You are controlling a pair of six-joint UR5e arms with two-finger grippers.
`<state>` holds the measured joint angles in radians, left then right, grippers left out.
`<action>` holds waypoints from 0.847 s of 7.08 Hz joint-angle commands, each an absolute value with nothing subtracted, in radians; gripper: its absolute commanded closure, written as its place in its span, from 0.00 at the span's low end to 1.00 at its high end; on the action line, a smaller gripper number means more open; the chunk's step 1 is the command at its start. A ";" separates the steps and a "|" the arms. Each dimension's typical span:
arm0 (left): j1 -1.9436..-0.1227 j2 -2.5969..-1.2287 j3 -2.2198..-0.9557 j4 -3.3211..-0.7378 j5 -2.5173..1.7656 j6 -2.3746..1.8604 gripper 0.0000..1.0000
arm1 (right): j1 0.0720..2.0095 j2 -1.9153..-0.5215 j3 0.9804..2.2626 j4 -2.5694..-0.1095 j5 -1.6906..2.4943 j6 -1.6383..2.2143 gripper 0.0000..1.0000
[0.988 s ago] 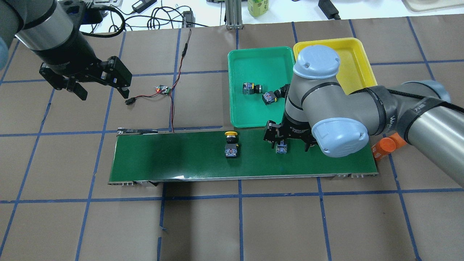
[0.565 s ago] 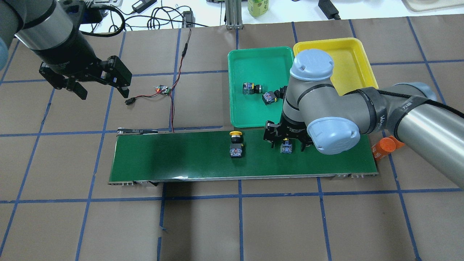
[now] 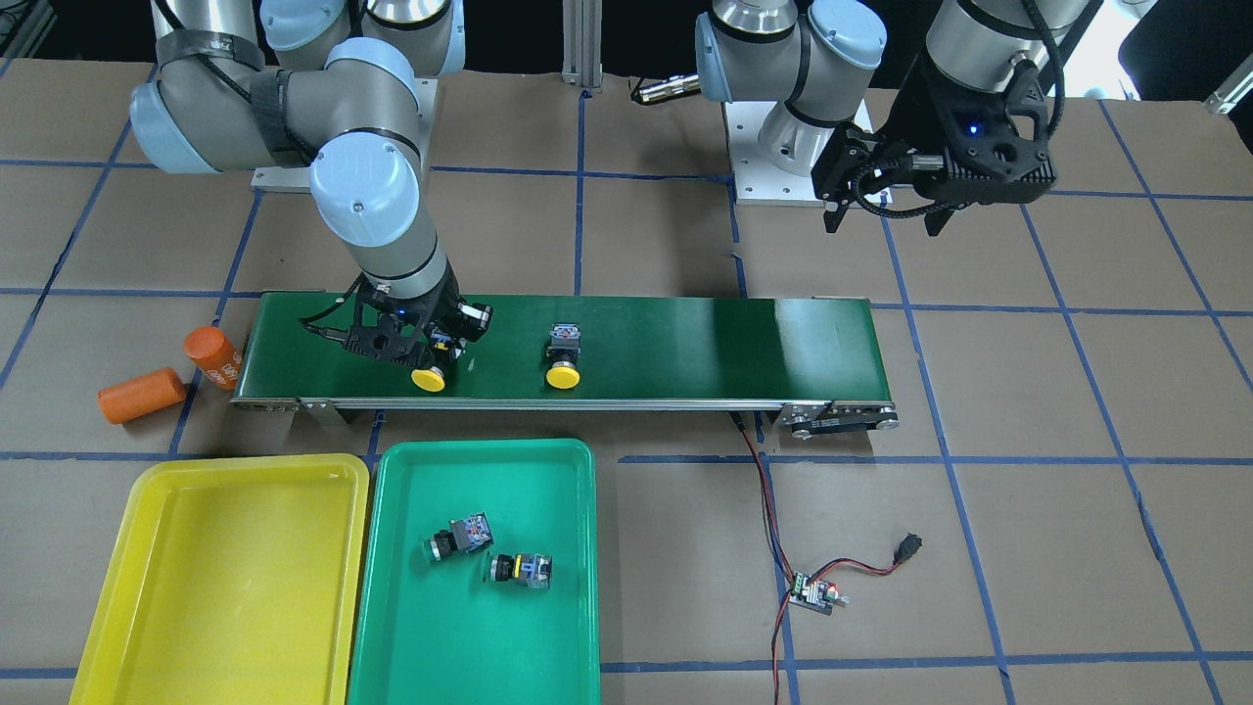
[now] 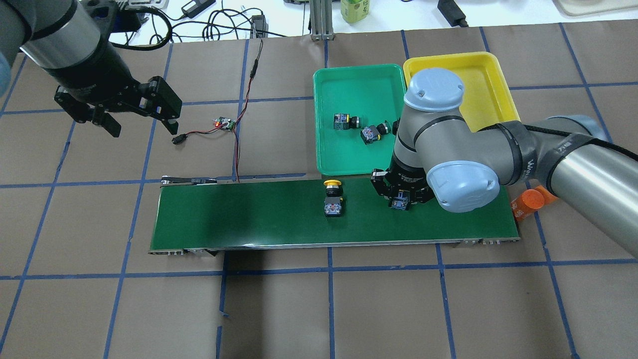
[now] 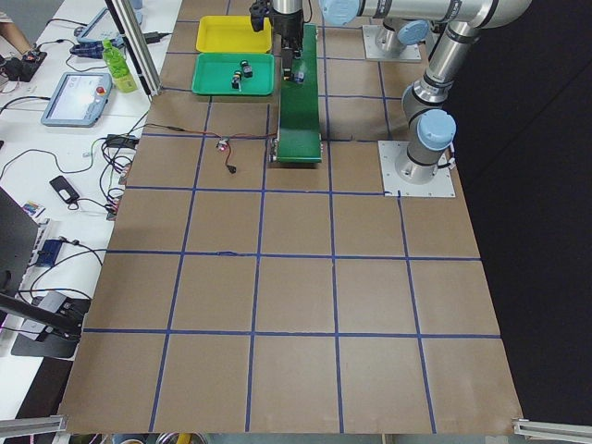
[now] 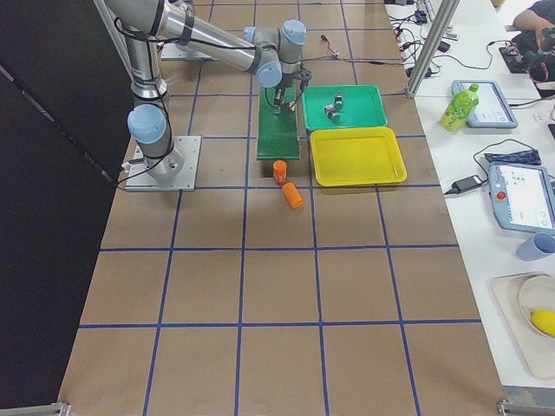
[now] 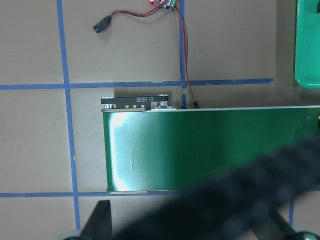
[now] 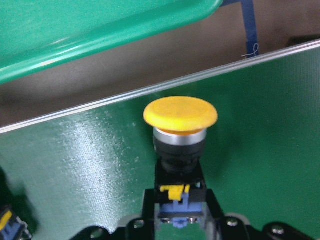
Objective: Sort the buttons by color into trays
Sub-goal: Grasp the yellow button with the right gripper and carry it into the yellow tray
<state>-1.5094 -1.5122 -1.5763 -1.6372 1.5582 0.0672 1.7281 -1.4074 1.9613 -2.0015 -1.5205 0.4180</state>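
Note:
My right gripper (image 4: 401,200) is low over the conveyor belt (image 4: 239,214), shut on the switch body of a yellow button (image 8: 180,114). The button lies on its side on the belt, with its cap (image 3: 429,379) towards the trays. A second yellow button (image 4: 333,199) lies on the belt to its left. Two green buttons (image 4: 345,121) (image 4: 373,132) lie in the green tray (image 4: 349,82). The yellow tray (image 4: 491,94) beside it holds nothing. My left gripper (image 4: 143,129) is open and empty, high above the table's far left.
Two orange cylinders (image 3: 142,395) (image 3: 213,354) lie off the belt's right end. A small circuit board (image 4: 225,122) with red and black wires runs to the belt's left end. Cables and a bottle sit on the white bench beyond the table.
My right gripper's fingers, open astride the button before, have shut on its body. The second yellow button has drifted right along the belt. The left arm has not moved.

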 commanded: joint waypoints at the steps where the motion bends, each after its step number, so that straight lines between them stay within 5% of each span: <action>1: -1.511 -1.511 -1.577 -1.632 1.545 0.072 0.00 | 1.671 -1.428 1.889 -2.010 -1.520 0.413 1.00; 6: -1.511 -1.513 -1.577 -1.632 1.545 0.072 0.00 | 1.502 -1.123 1.564 -2.078 -1.598 0.205 1.00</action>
